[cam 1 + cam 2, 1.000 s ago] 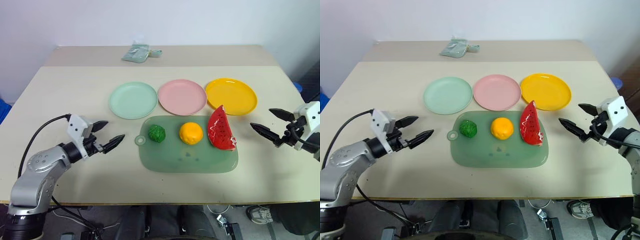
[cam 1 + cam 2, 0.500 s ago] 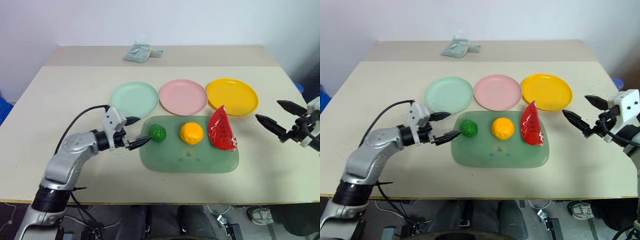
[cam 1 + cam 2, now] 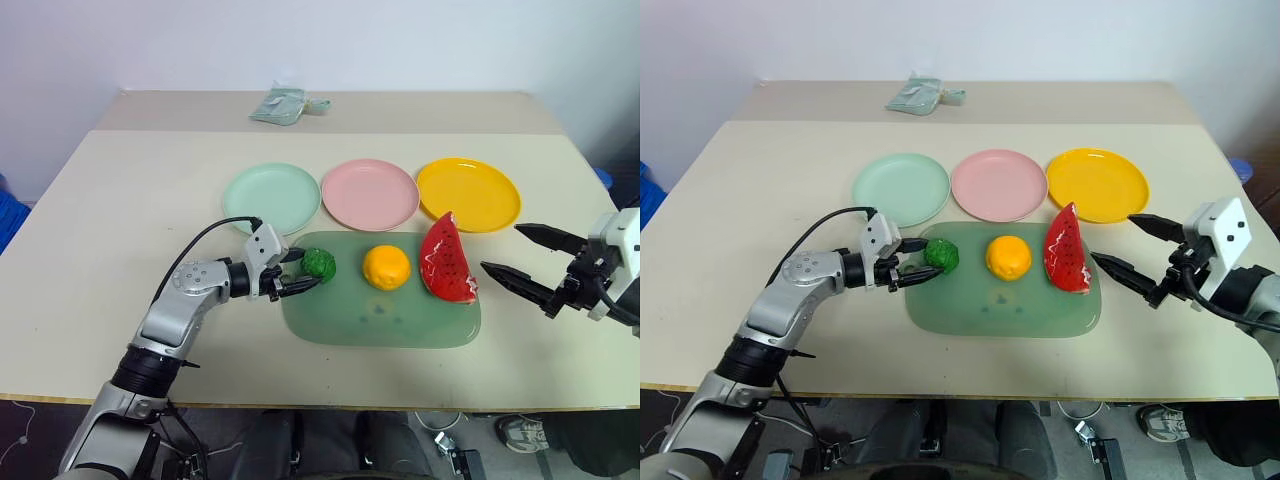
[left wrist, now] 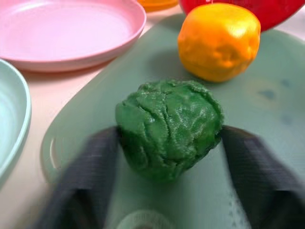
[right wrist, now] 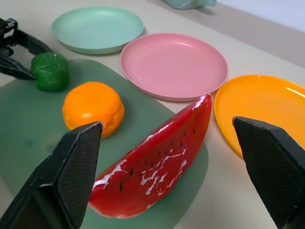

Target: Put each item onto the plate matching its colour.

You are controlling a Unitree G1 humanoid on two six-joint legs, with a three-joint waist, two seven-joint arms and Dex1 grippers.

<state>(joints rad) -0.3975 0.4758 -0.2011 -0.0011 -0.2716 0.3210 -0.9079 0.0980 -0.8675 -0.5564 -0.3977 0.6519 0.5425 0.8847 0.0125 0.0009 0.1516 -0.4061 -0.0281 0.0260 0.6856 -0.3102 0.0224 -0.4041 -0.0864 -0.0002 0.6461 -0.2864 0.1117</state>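
The left gripper (image 3: pixel 298 272) was closing on the green ball (image 4: pixel 169 128), which sat between its jaws on the mat (image 3: pixel 400 325); lifting straight up should keep it seated. The right gripper (image 3: pixel 518 254) stood released beside the watermelon wedge (image 3: pixel 447 259)

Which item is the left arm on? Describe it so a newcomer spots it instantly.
Find the translucent green mat in front of the three plates. Three toy foods sit on it in a row; take the one nearest the mat's handle hole, the green ball, between the left gripper's black fingers. It is the smallest, bumpy and dark green.
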